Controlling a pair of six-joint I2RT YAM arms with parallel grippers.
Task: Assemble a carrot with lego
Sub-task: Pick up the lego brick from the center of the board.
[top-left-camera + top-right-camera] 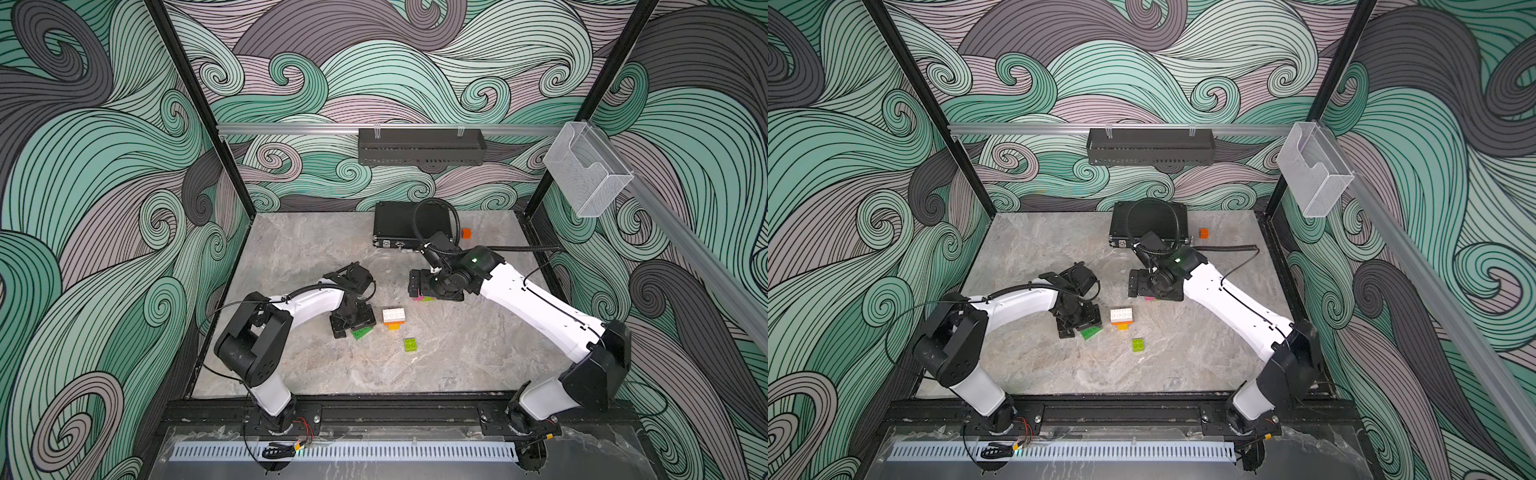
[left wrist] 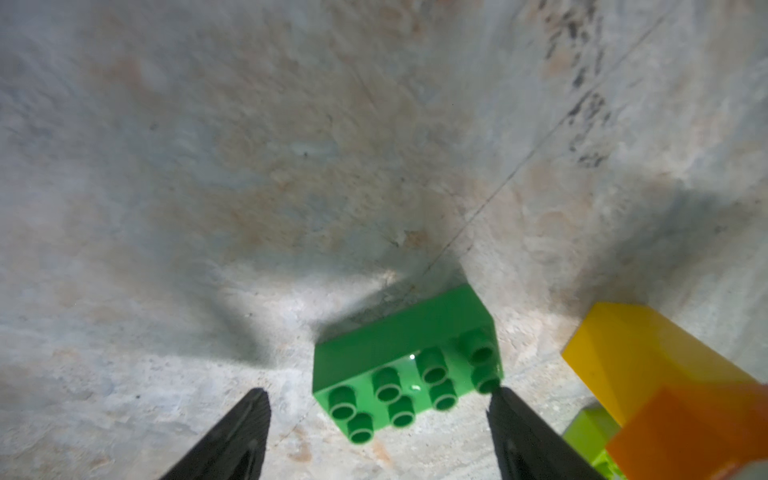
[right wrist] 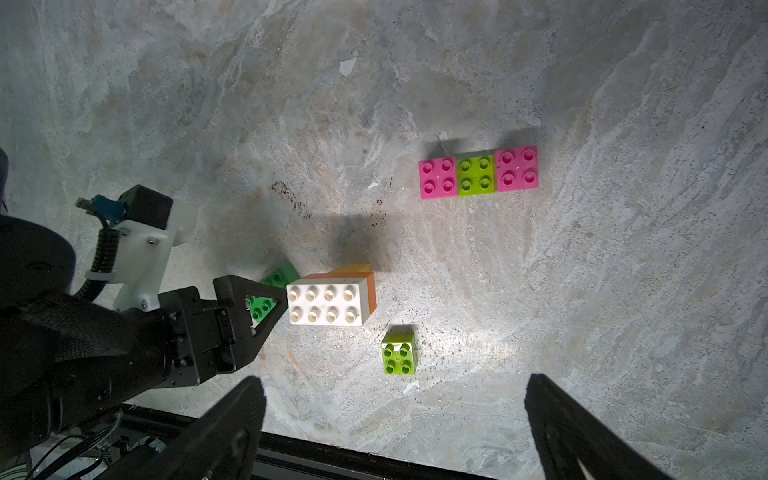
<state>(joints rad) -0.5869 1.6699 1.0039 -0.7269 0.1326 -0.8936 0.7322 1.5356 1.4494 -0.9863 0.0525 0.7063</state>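
Observation:
A dark green brick [image 2: 405,365] lies studs-up on the table, also seen in both top views [image 1: 361,332] [image 1: 1091,332]. My left gripper [image 2: 378,392] stands open over it, holding nothing, with one fingertip [image 2: 505,405] right at the brick's corner. Beside it stands a joined stack of white, orange and yellow bricks [image 1: 394,316] [image 3: 328,305]. A loose lime brick [image 1: 411,344] [image 3: 399,353] lies in front of the stack. A pink-lime-pink row [image 3: 478,172] lies flat, mostly hidden under my right gripper [image 1: 419,286] in the top views. My right gripper [image 3: 395,379] hangs open and empty above the table.
A flat black case [image 1: 399,226] lies at the back of the table with a small plain orange cube [image 1: 466,233] to its right. A black rail [image 1: 374,405] runs along the table's front edge. The enclosure's walls close in the other sides.

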